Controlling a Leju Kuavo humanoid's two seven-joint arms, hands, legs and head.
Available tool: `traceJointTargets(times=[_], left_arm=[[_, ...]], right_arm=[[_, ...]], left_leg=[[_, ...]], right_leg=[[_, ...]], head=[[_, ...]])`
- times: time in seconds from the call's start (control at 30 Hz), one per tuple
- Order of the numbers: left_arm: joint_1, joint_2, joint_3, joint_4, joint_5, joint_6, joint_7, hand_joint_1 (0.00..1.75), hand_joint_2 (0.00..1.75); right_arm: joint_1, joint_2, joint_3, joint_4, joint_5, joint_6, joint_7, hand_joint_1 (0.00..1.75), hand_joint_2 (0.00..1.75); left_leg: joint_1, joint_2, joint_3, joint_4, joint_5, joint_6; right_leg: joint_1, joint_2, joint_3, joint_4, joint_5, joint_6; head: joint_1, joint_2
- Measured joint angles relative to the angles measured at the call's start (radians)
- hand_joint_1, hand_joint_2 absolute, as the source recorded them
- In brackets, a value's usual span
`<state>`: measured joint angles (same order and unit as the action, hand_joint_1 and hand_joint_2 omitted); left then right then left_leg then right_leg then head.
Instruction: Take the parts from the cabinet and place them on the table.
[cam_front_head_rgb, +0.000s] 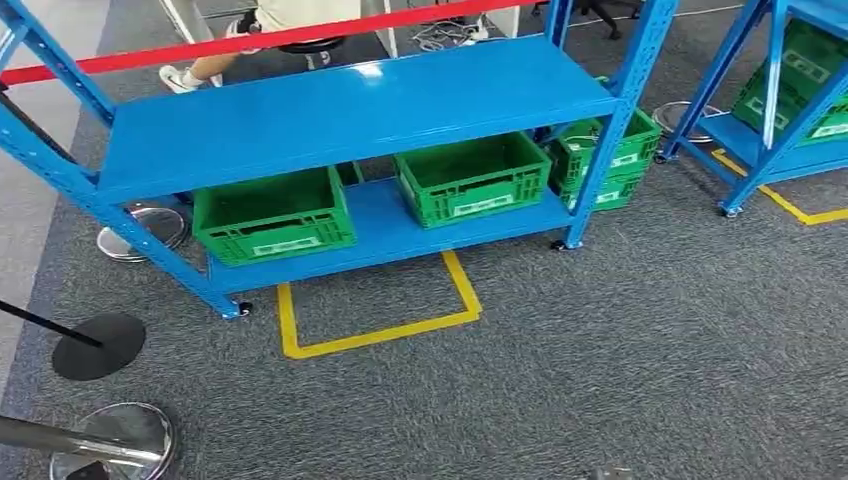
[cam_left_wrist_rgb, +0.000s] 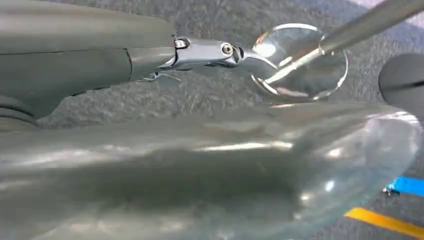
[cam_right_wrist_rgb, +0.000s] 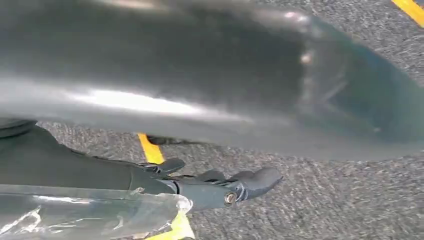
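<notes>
Blue rack (cam_front_head_rgb: 350, 110) ahead on grey carpet; top shelf bare. Two green crates (cam_front_head_rgb: 272, 215) (cam_front_head_rgb: 472, 177) on lower shelf, more crates (cam_front_head_rgb: 610, 160) stacked just right of rack. Left hand (cam_left_wrist_rgb: 200, 52) hangs over carpet, grip unclear. Right hand (cam_right_wrist_rgb: 220, 187) hangs, fingers loose, grasping nothing.

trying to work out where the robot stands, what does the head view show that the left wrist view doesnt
Head view alone: the blue cabinet's shelves, two green crates on its lower shelf, more green crates stacked past its right post, and a person's legs behind it.

Left wrist view alone: the left hand, hanging over the floor with nothing in it.

Both: grey carpet, yellow floor tape, a chrome stanchion base and a black round base.
</notes>
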<state>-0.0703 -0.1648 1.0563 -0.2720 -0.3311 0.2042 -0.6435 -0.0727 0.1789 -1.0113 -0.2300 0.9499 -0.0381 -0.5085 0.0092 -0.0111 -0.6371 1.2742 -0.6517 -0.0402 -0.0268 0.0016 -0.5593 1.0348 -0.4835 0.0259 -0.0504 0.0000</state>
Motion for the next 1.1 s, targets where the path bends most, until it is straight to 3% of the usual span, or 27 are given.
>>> traceJointTargets(times=[0.03, 0.07, 0.13, 0.17, 0.2, 0.23, 0.27, 0.37, 0.4, 0.47, 0.5, 0.53, 0.57, 0.6, 0.67, 0.73, 0.8, 0.87, 0.9, 1.0, 1.03, 1.07, 1.1], left_arm=[[0.002, 0.0, 0.0, 0.0, 0.0, -0.009, 0.0, 0.0, 0.0], [0.003, -0.001, 0.0, 0.0, 0.0, -0.022, 0.003, 0.0, 0.0], [0.003, -0.001, 0.001, 0.0, 0.0, -0.05, 0.009, 0.0, 0.0], [0.005, -0.001, 0.001, 0.0, 0.0, -0.072, 0.013, 0.0, 0.0], [0.007, -0.001, 0.001, 0.001, 0.0, -0.091, 0.016, 0.0, 0.0], [0.005, -0.001, 0.001, 0.002, -0.002, -0.117, 0.018, 0.0, 0.0], [0.007, -0.001, 0.001, 0.003, -0.004, -0.135, 0.023, 0.0, 0.0], [0.007, -0.005, 0.001, 0.004, -0.011, -0.161, 0.027, 0.0, 0.0], [0.006, -0.005, 0.001, 0.004, -0.015, -0.165, 0.029, 0.0, 0.0], [0.006, -0.003, 0.002, 0.004, -0.02, -0.169, 0.034, 0.0, 0.0], [0.005, -0.002, 0.003, 0.004, -0.025, -0.173, 0.036, 0.0, 0.0], [0.007, -0.002, 0.003, 0.005, -0.026, -0.175, 0.037, 0.0, 0.0], [0.008, -0.003, 0.003, 0.005, -0.027, -0.176, 0.037, 0.0, 0.0], [0.009, -0.003, 0.003, 0.005, -0.028, -0.176, 0.037, 0.0, 0.0], [0.008, -0.003, 0.004, 0.005, -0.028, -0.177, 0.037, 0.0, 0.0], [0.007, -0.002, 0.005, 0.006, -0.028, -0.178, 0.038, 0.0, 0.0], [0.008, -0.002, 0.006, 0.006, -0.034, -0.185, 0.037, 0.0, 0.0], [0.008, -0.001, 0.008, 0.008, -0.037, -0.187, 0.036, 0.0, 0.0], [0.007, -0.001, 0.009, 0.008, -0.039, -0.188, 0.035, 0.0, 0.0], [0.005, 0.002, 0.01, 0.008, -0.046, -0.188, 0.034, 0.0, 0.0], [0.007, 0.002, 0.01, 0.008, -0.049, -0.188, 0.034, 0.0, 0.0], [0.009, 0.003, 0.011, 0.009, -0.052, -0.189, 0.034, 0.0, 0.0], [0.01, 0.005, 0.011, 0.009, -0.055, -0.189, 0.034, 0.0, 0.0]], right_arm=[[0.001, 0.0, -0.001, 0.0, 0.0, 0.0, -0.003, 0.0, 0.0], [0.001, 0.0, -0.002, 0.0, 0.002, 0.001, -0.009, 0.0, 0.0], [-0.002, 0.0, -0.003, 0.0, 0.005, 0.002, -0.021, 0.0, 0.0], [0.0, 0.001, -0.004, 0.0, 0.006, 0.005, -0.029, 0.0, 0.0], [-0.005, 0.001, -0.004, 0.001, 0.006, 0.008, -0.033, 0.0, 0.0], [-0.011, 0.001, -0.005, 0.001, 0.005, 0.008, -0.039, 0.0, 0.0], [-0.013, 0.0, -0.006, 0.0, 0.003, 0.009, -0.045, 0.0, 0.0], [-0.02, 0.0, -0.009, 0.0, -0.005, 0.014, -0.061, 0.0, 0.0], [-0.026, 0.0, -0.01, 0.0, -0.008, 0.016, -0.066, 0.0, 0.0], [-0.034, 0.0, -0.01, 0.0, -0.009, 0.017, -0.075, 0.0, 0.0], [-0.035, 0.0, -0.01, 0.0, -0.009, 0.017, -0.08, 0.0, 0.0], [-0.035, 0.0, -0.011, -0.001, -0.008, 0.017, -0.082, 0.0, 0.0], [-0.035, 0.0, -0.011, -0.001, -0.008, 0.017, -0.083, 0.0, 0.0], [-0.037, 0.0, -0.012, -0.001, -0.008, 0.016, -0.084, 0.0, 0.0], [-0.042, -0.001, -0.014, -0.001, -0.008, 0.016, -0.084, 0.0, 0.0], [-0.049, -0.002, -0.016, -0.001, -0.008, 0.017, -0.085, 0.0, 0.0], [-0.048, -0.002, -0.016, -0.001, -0.006, 0.017, -0.088, 0.0, 0.0], [-0.048, 0.0, -0.018, -0.001, -0.007, 0.017, -0.09, 0.0, 0.0], [-0.052, 0.0, -0.019, -0.001, -0.007, 0.017, -0.09, 0.0, 0.0], [-0.051, 0.0, -0.019, -0.001, -0.007, 0.017, -0.088, 0.0, 0.0], [-0.051, 0.0, -0.019, -0.001, -0.007, 0.016, -0.086, 0.0, 0.0], [-0.051, 0.0, -0.02, -0.001, -0.009, 0.011, -0.085, 0.0, 0.0], [-0.051, 0.004, -0.022, -0.001, -0.011, 0.003, -0.083, 0.0, 0.0]], left_leg=[[-0.001, 0.0, -0.027, 0.012, 0.013, 0.006], [-0.003, 0.0, -0.033, -0.014, 0.057, 0.015], [-0.013, 0.0, -0.004, -0.154, 0.191, 0.037], [-0.022, 0.002, 0.011, -0.226, 0.254, 0.054], [-0.032, 0.003, 0.007, -0.239, 0.228, 0.064], [-0.032, 0.0, 0.016, -0.271, 0.228, 0.062], [-0.031, 0.0, 0.015, -0.267, 0.24, 0.051], [-0.021, -0.002, 0.031, -0.284, 0.241, 0.056], [-0.02, -0.002, 0.034, -0.285, 0.237, 0.062], [-0.023, -0.001, 0.039, -0.285, 0.23, 0.071], [-0.025, -0.001, 0.042, -0.284, 0.226, 0.073], [-0.026, -0.003, 0.048, -0.284, 0.221, 0.075], [-0.028, -0.005, 0.056, -0.284, 0.216, 0.076], [-0.03, -0.008, 0.065, -0.284, 0.211, 0.075], [-0.032, -0.01, 0.085, -0.284, 0.198, 0.072], [-0.037, -0.011, 0.081, -0.277, 0.192, 0.064], [-0.033, -0.011, 0.079, -0.28, 0.196, 0.057], [-0.038, -0.009, 0.078, -0.272, 0.183, 0.043], [-0.035, -0.006, 0.061, -0.238, 0.157, 0.032], [-0.017, -0.005, -0.055, -0.012, 0.057, 0.013], [-0.01, -0.004, -0.079, 0.027, 0.056, 0.006], [-0.003, -0.002, -0.076, 0.013, 0.083, 0.0], [0.004, 0.001, -0.053, -0.04, 0.125, -0.007]], right_leg=[[0.004, 0.001, 0.009, 0.0, -0.007, -0.002], [0.007, 0.002, 0.021, -0.001, -0.016, -0.003], [0.015, 0.004, 0.049, -0.004, -0.033, -0.006], [0.014, 0.004, 0.042, -0.011, -0.04, -0.006], [0.021, 0.007, 0.066, -0.007, -0.047, 0.0], [0.025, 0.007, 0.063, -0.007, -0.054, 0.003], [0.026, 0.009, 0.054, -0.015, -0.058, 0.005], [0.026, 0.007, 0.069, -0.01, -0.076, 0.019], [0.026, 0.006, 0.046, 0.034, -0.102, 0.024], [0.025, 0.006, -0.047, 0.203, -0.179, 0.03], [0.026, 0.006, -0.09, 0.273, -0.197, 0.031], [0.026, 0.006, -0.114, 0.296, -0.186, 0.03], [0.027, 0.006, -0.112, 0.271, -0.151, 0.028], [0.027, 0.006, -0.092, 0.209, -0.099, 0.025], [0.031, 0.007, -0.022, 0.024, 0.013, 0.011], [0.034, 0.007, -0.001, -0.006, 0.005, 0.005], [0.037, 0.008, -0.004, -0.006, 0.007, 0.0], [0.025, 0.001, 0.005, -0.024, 0.016, -0.012], [0.022, -0.002, 0.008, -0.03, 0.017, -0.016], [0.014, -0.016, 0.007, -0.032, 0.017, -0.017], [0.011, -0.021, 0.008, -0.032, 0.016, -0.015], [0.006, -0.025, 0.009, -0.032, 0.014, -0.012], [0.002, -0.029, 0.012, -0.032, 0.012, -0.008]], head=[[-0.001, 0.0], [-0.001, 0.0], [-0.003, 0.0], [-0.003, 0.0], [0.002, 0.0], [-0.004, 0.0], [-0.004, 0.0], [-0.004, 0.0], [0.002, 0.0], [0.003, 0.0], [0.003, 0.0], [0.005, 0.0], [0.005, 0.0], [0.005, 0.0], [0.005, 0.0], [0.005, 0.0], [0.003, 0.0], [0.004, 0.0], [-0.008, 0.0], [-0.012, 0.0], [-0.011, 0.0], [-0.011, 0.0], [-0.012, 0.0]])
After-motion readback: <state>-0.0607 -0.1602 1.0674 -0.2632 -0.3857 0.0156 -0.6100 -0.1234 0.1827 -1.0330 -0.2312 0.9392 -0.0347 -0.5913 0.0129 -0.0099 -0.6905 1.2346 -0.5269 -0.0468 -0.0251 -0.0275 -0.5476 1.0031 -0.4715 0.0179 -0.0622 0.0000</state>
